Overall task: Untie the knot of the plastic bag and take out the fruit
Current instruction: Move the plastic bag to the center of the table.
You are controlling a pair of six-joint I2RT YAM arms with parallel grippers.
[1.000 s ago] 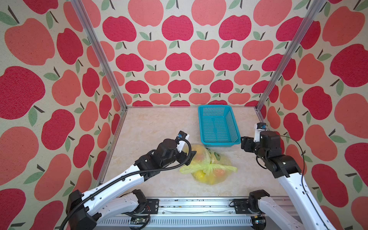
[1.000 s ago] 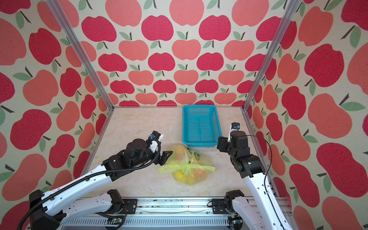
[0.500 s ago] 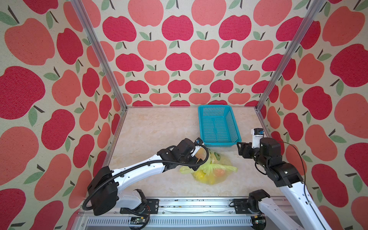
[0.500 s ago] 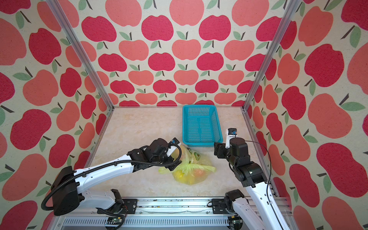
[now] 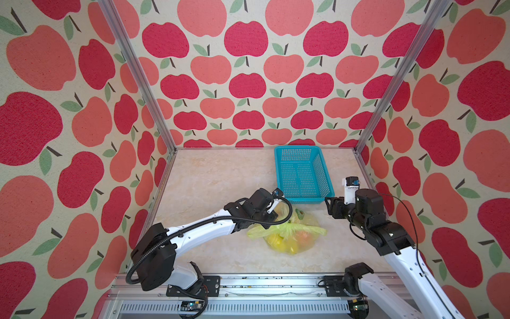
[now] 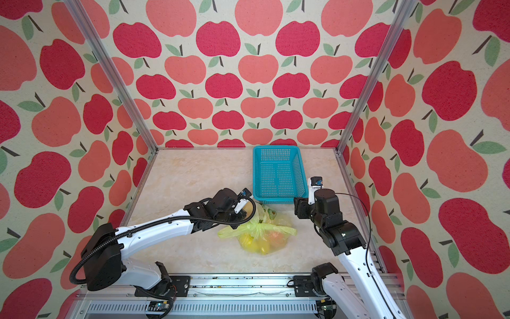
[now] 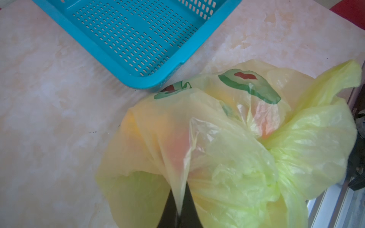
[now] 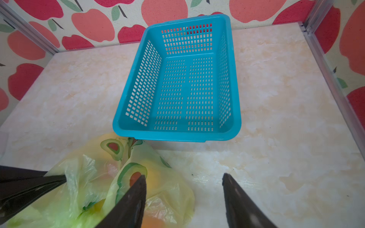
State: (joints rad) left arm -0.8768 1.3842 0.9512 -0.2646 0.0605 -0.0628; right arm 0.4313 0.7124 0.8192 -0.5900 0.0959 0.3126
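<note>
Our left tool (image 7: 179, 199) is clamped on a fold of the plastic bag (image 5: 305, 221), which lies on the desk (image 5: 215, 179) just beside the teal mesh basket (image 5: 303, 199), its knot (image 5: 287, 227) tied and the fruit (image 5: 278, 240) inside. Our right tool (image 8: 184, 177) hangs near the bag, jaws apart, holding nothing.

The plastic bag (image 7: 227, 158) is thin, translucent yellow-green film, crinkled, glossy where light catches its folds. In the upper part of the right wrist view, the basket (image 8: 142, 84) is smooth teal moulded plastic, perforated, with a soft sheen. The tabletop (image 5: 220, 176) is smooth with a marble pattern. The walls (image 5: 248, 82) look grainy and matt. The corner post (image 5: 138, 74) is brushed metal. The left arm (image 5: 204, 234) has glossy white shells and matt black joints.
</note>
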